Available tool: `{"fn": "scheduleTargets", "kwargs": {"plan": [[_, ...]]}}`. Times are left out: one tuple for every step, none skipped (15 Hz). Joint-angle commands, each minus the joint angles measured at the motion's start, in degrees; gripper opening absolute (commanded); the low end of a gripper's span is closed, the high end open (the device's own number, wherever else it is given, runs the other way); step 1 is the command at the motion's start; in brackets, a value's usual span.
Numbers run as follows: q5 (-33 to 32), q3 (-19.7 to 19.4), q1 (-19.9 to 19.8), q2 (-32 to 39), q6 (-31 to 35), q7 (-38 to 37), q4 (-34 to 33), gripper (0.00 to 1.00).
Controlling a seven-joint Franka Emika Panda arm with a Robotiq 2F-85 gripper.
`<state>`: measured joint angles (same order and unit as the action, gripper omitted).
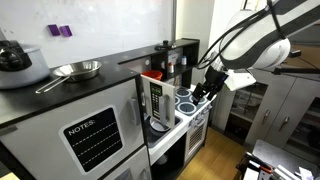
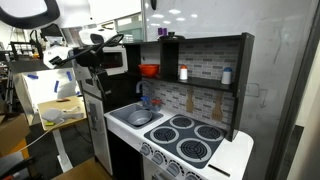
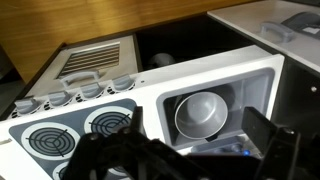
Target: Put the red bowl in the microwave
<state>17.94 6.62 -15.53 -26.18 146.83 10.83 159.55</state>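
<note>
The red bowl (image 2: 149, 70) sits in the dark compartment at the left end of the toy kitchen's upper shelf; it also shows as a red patch in an exterior view (image 1: 152, 75). The microwave's white door with the grey window (image 2: 116, 62) stands swung open beside it, and shows open in an exterior view (image 1: 156, 100). My gripper (image 2: 97, 50) hangs in front of the kitchen, apart from the bowl, above the sink side. In the wrist view its dark fingers (image 3: 200, 160) are spread wide with nothing between them. The red bowl is out of the wrist view.
A grey steel bowl (image 3: 200, 113) lies in the grey sink (image 3: 262, 75), next to the stove burners (image 3: 45, 140). A steel pan (image 1: 75, 70) and a dark-lidded pot (image 1: 14, 57) stand on the steel cabinet marked NOTES (image 1: 95, 135). Small bottles (image 2: 183, 72) stand on the shelf.
</note>
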Motion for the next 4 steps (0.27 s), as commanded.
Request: {"fn": "scheduleTargets", "kwargs": {"plan": [[-0.9,0.0,0.0,-1.1,-1.7,0.0,0.0,1.0],[-1.1,0.0,0.0,-1.9,-2.2,-0.1,0.0,1.0],[-1.1,0.0,0.0,-2.0,-2.2,-0.1,0.1,1.0],[-1.1,0.0,0.0,-1.8,-2.2,-0.1,0.1,1.0]]}}
